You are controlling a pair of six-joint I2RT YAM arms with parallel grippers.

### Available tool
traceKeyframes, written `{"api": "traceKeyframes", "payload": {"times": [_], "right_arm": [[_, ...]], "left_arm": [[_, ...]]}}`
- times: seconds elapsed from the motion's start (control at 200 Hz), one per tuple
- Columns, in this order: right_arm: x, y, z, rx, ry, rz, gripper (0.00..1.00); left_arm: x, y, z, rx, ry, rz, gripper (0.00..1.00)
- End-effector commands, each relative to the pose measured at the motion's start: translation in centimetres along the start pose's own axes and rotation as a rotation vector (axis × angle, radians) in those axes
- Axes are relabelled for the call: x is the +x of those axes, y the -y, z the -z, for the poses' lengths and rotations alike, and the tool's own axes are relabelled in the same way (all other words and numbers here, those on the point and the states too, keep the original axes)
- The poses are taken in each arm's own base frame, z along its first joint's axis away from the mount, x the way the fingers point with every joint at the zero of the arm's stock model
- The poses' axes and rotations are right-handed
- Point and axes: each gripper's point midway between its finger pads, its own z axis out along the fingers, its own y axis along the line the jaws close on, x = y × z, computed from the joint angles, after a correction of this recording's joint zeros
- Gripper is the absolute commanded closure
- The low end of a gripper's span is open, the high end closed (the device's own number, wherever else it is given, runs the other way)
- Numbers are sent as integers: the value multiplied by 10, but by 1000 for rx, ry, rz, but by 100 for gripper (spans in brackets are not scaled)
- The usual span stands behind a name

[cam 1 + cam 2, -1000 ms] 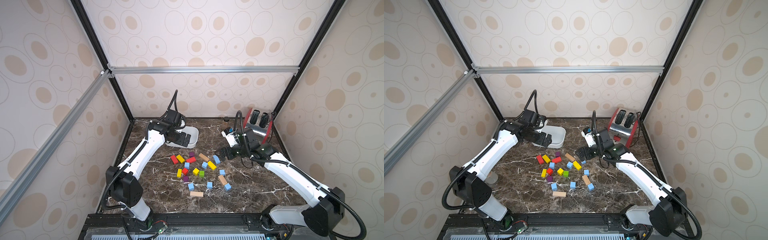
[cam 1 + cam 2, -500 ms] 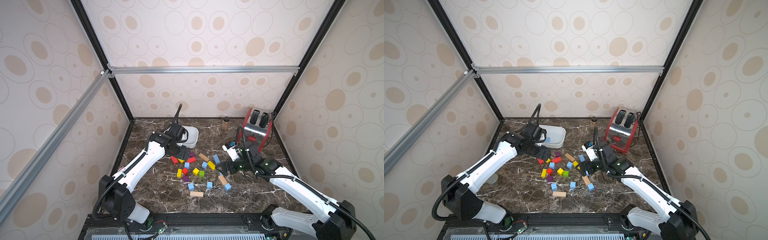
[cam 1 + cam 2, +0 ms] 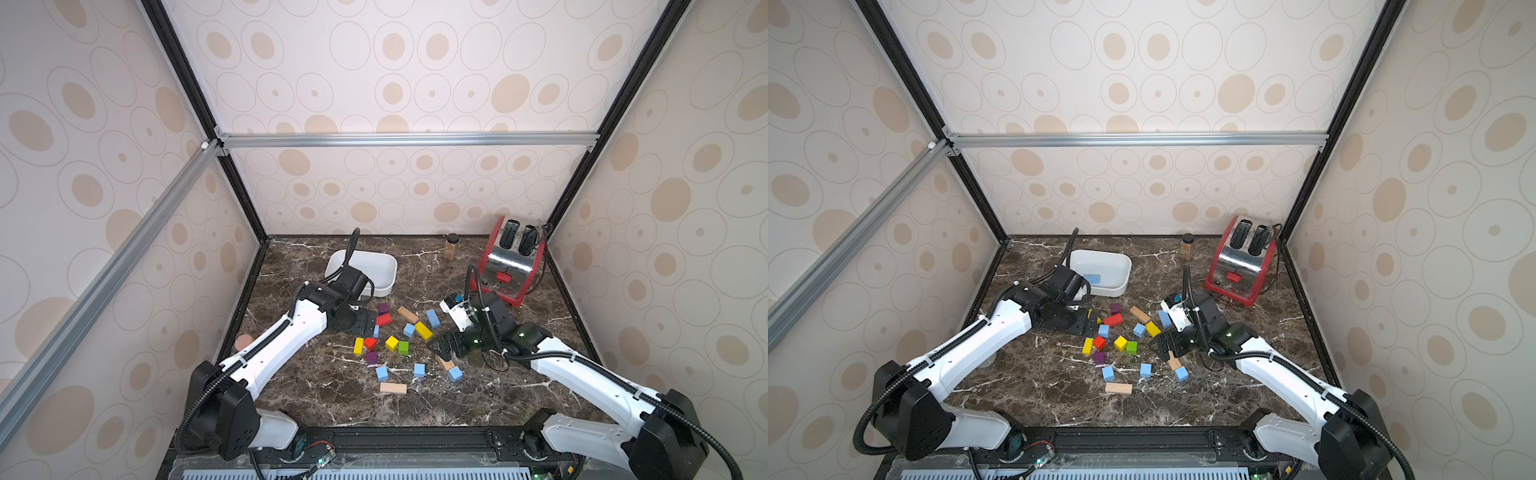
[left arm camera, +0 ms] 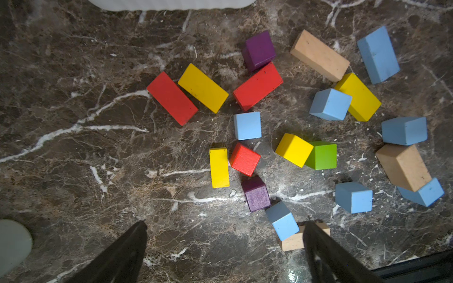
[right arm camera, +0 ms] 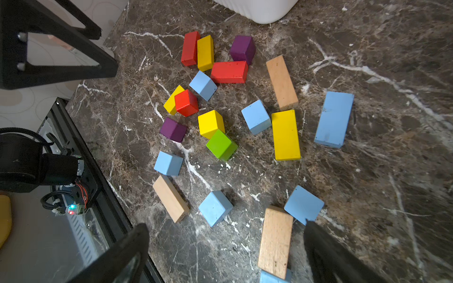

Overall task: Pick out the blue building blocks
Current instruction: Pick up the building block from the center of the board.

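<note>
The blue blocks (image 4: 247, 125) lie scattered on the table (image 3: 316, 386), mixed with red, yellow, green, purple and tan ones. One more shows inside the bin (image 3: 1121, 266). My left claw (image 4: 225, 225) hangs wide and empty over the heap's edge nearest the bin. My right claw (image 5: 226, 226) gapes wide too, empty, above a tan brick (image 5: 275, 242) and a blue cube (image 5: 215, 208).

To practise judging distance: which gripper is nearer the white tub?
Left. The left gripper is just in front of the tub, at the edge of the blocks; the right gripper is farther off, across the blocks from it.
</note>
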Motion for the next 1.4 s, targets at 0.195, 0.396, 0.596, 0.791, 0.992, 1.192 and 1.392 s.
{"api": "traceKeyframes", "payload": {"times": [0.195, 0.396, 0.596, 0.791, 0.992, 1.192, 1.392], "right_arm": [[2, -4, -13, -53, 21, -18, 0], [9, -3, -15, -58, 24, -67, 0], [15, 1, -18, -53, 41, -108, 0], [21, 3, -22, -60, 35, -123, 0], [17, 4, -23, -56, 55, -122, 0], [14, 5, -27, -58, 48, -125, 0], [13, 6, -31, -58, 47, -127, 0]], "left_arm": [[-1, 20, -26, 85, -23, 102, 6], [3, 28, -49, 119, -58, 131, 9], [-3, 31, -60, 110, -75, 105, 11], [-9, 34, -70, 97, -106, 71, 13], [-10, 28, -81, 43, -145, 50, 16], [-10, 29, -92, 34, -169, 55, 21], [-9, 30, -98, 32, -187, 51, 26]]}}
